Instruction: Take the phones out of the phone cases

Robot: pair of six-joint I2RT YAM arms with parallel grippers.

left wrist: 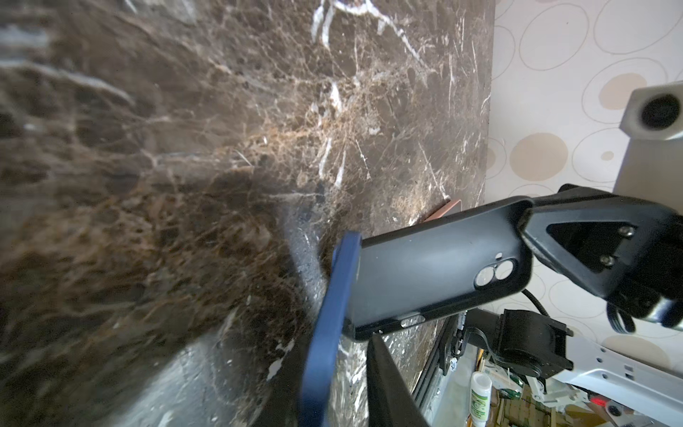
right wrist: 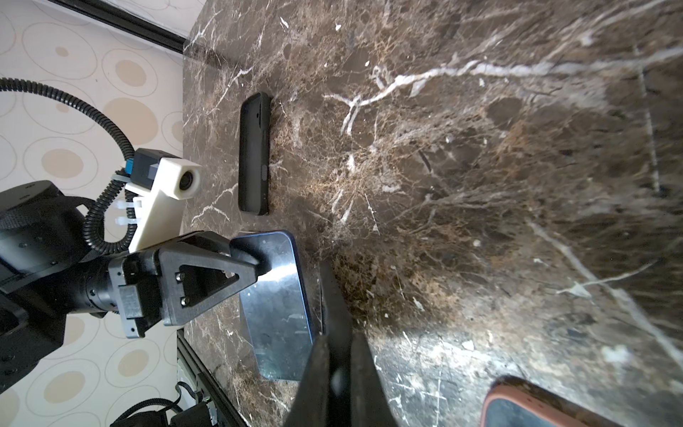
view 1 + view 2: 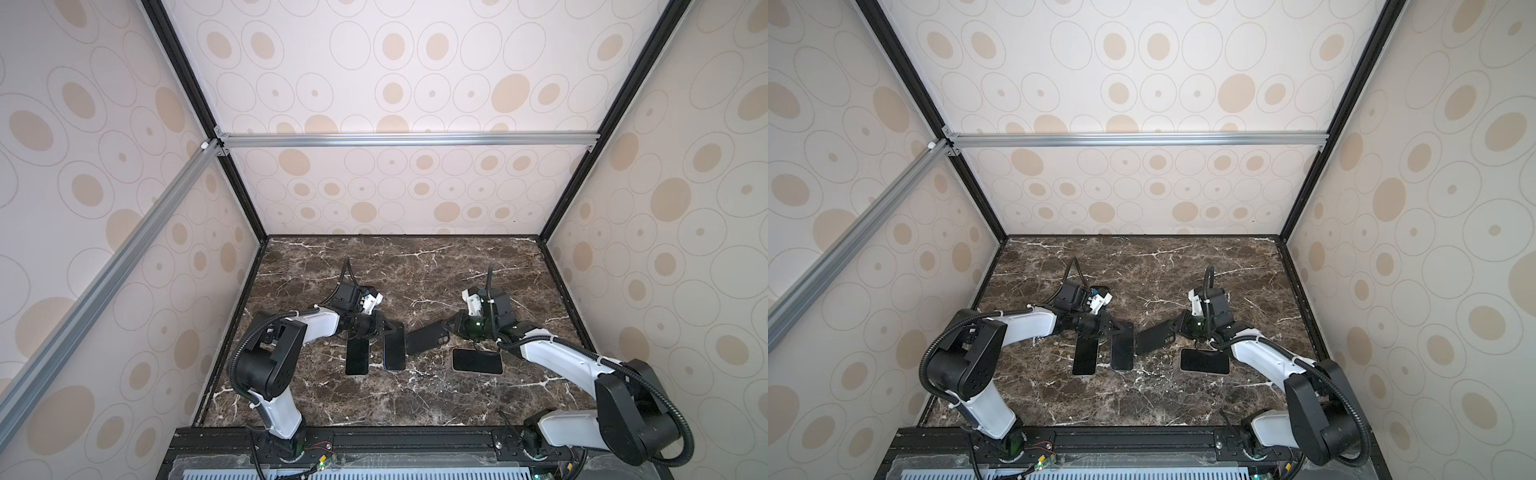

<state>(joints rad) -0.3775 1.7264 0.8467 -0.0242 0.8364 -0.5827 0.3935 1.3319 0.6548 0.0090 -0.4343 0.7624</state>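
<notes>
Extraction looks complete: the blue phone [image 3: 394, 351] sits clear of the black phone case [image 3: 426, 338], which is pinched above the tabletop [image 3: 374, 399] by the right gripper [image 3: 450, 327] jaws; the left gripper [image 3: 392, 327] jaws meet the phone's end, grip undeterminable.

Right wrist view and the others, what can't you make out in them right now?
- Orange-rimmed dark phone: cut off by the right wrist view's edge.
- Black rubbery phone case: inside faces the left wrist camera; back hidden.
- Left gripper: in right wrist view, second finger hidden behind the blue flat phone; grip unclear.
</notes>
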